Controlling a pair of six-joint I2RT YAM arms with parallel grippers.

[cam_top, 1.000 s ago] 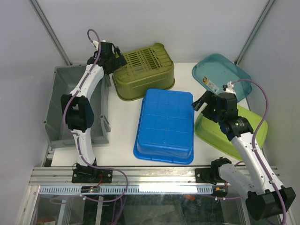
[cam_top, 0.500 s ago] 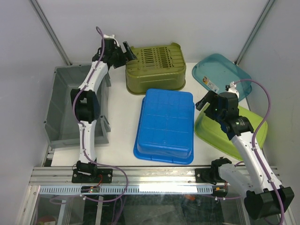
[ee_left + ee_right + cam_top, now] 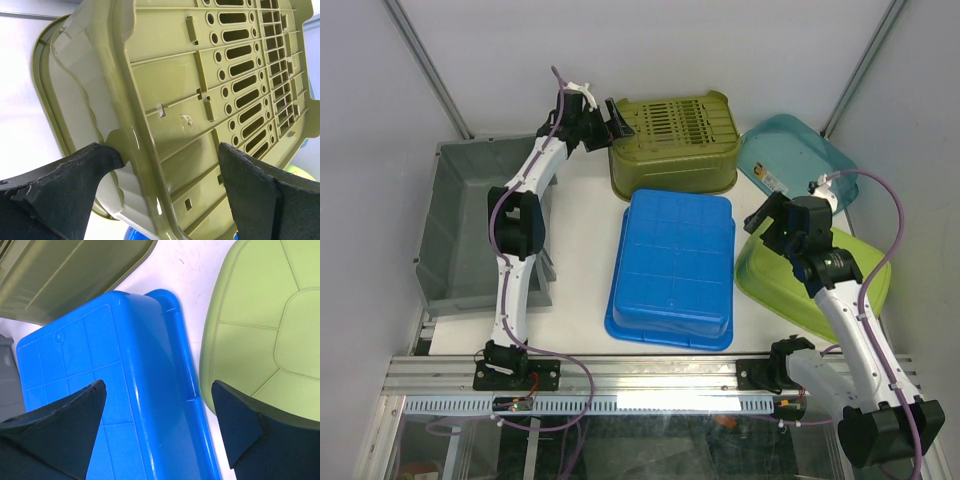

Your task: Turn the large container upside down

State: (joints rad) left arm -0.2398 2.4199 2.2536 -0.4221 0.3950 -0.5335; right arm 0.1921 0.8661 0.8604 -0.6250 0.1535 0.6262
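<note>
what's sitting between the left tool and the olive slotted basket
Nothing visible. The left tool is open, its fingers on either side of the edge of the olive slotted basket, which lies bottom-up. The blue tub sits nearer, off that path.

olive-green large container (image 3: pixel 672 142) rests inverted at the far side of the surface (image 3: pixel 582 262), slotted base facing up.

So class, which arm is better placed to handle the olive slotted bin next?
Left. The left tool, open, straddles the edge of the olive slotted bin. The right tool hangs open above the blue bin and lime bin, away from it.
</note>
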